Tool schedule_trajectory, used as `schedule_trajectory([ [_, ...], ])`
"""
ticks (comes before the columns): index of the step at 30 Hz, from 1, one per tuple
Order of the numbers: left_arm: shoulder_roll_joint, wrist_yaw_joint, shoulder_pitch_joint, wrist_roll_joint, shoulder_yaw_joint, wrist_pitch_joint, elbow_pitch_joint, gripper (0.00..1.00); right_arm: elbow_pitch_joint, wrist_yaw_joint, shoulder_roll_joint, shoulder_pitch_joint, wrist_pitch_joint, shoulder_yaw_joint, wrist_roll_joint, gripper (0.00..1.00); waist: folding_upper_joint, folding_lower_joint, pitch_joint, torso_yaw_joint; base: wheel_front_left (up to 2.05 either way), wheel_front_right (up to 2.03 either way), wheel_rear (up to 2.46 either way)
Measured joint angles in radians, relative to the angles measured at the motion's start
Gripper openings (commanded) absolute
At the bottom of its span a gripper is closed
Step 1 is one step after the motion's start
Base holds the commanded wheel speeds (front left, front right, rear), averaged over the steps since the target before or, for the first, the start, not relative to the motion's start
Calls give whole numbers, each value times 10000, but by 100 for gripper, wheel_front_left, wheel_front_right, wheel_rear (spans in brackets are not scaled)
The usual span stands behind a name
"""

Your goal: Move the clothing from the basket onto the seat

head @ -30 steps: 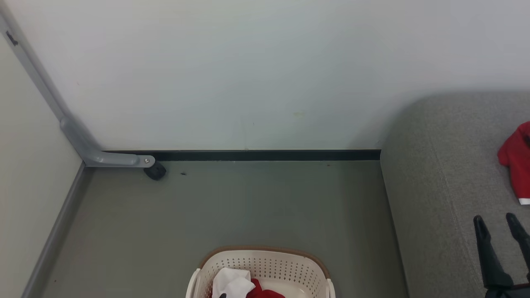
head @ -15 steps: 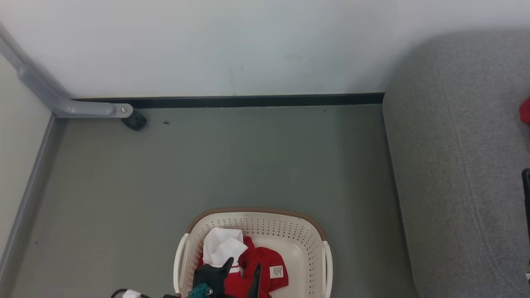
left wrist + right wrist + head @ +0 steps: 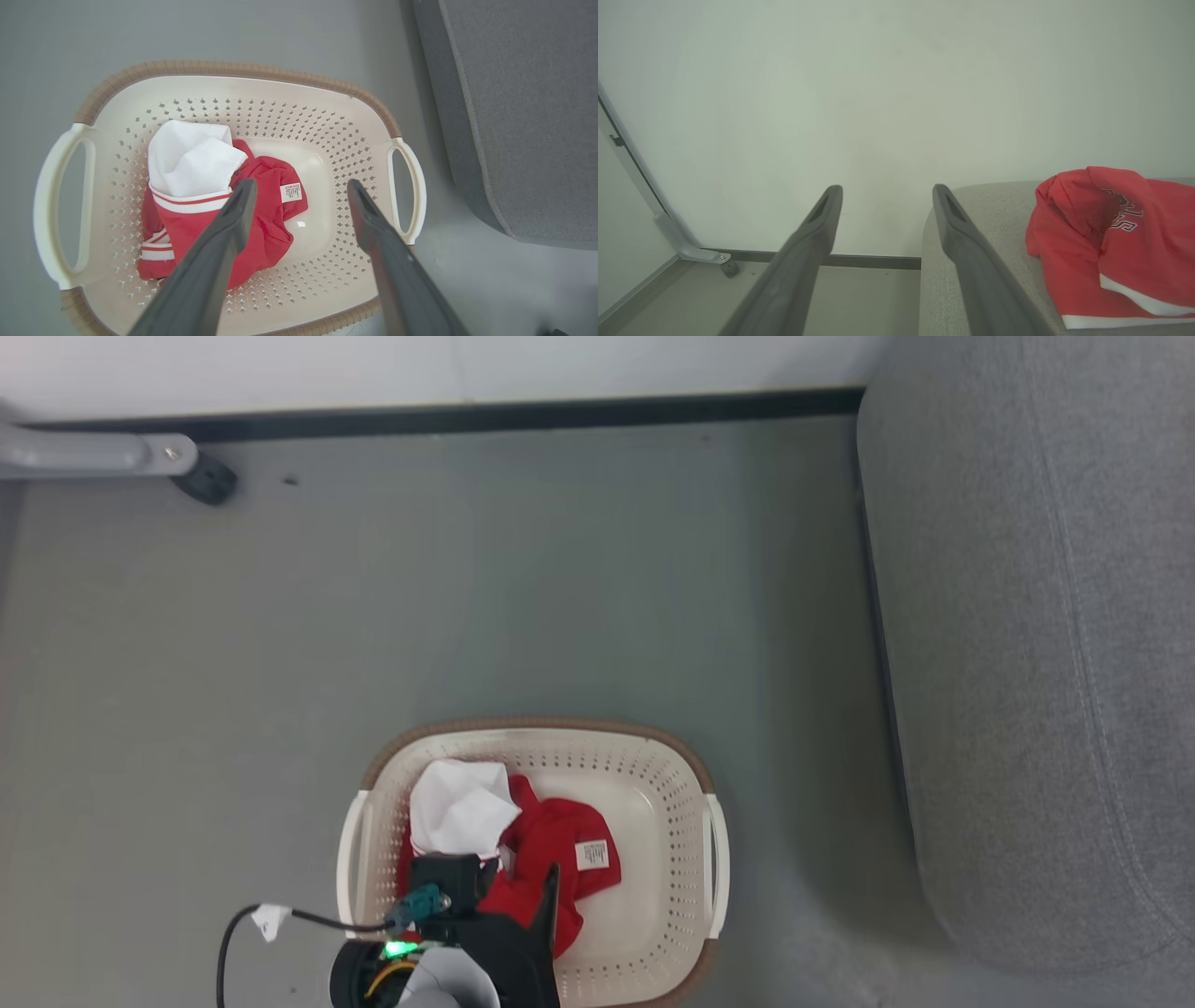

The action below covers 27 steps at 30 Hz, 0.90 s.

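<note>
Clothing (image 3: 551,831) isn't all moved yet. The big grey woven sofa seat (image 3: 1027,663) carries one red lettered garment with a white hem (image 3: 1111,242). Just left of the seat on the floor (image 3: 467,569), handy for a short carry, the oval cream perforated laundry basket with a brown rim (image 3: 532,723) holds a crumpled heap of soft red striped-trim sportswear and white fabric (image 3: 177,219). Left end effector (image 3: 300,183) hovers above that heap, spread wide and empty, probably lining up a grab. Right end effector (image 3: 886,188), near the seat's corner, is spread and empty too.
</note>
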<state>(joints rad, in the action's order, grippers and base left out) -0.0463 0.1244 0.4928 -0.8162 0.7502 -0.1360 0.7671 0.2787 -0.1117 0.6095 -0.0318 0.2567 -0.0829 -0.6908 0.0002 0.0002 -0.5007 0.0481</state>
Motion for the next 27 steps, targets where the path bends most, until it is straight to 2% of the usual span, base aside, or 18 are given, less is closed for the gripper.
schedule_trajectory([
  [13, 42, 0, 1713, -1254, 12, 286, 1697, 100, 750, -117, 171, -573, 0, -821, -589, 100, 0, -1, -1789, 569, 0, 0, 0],
  [27, 81, 0, 3231, -1593, -6, 213, 4295, 100, 1037, -117, 673, -835, 2, -970, -1049, 100, 0, 0, -3497, 1191, 0, 0, 0],
])
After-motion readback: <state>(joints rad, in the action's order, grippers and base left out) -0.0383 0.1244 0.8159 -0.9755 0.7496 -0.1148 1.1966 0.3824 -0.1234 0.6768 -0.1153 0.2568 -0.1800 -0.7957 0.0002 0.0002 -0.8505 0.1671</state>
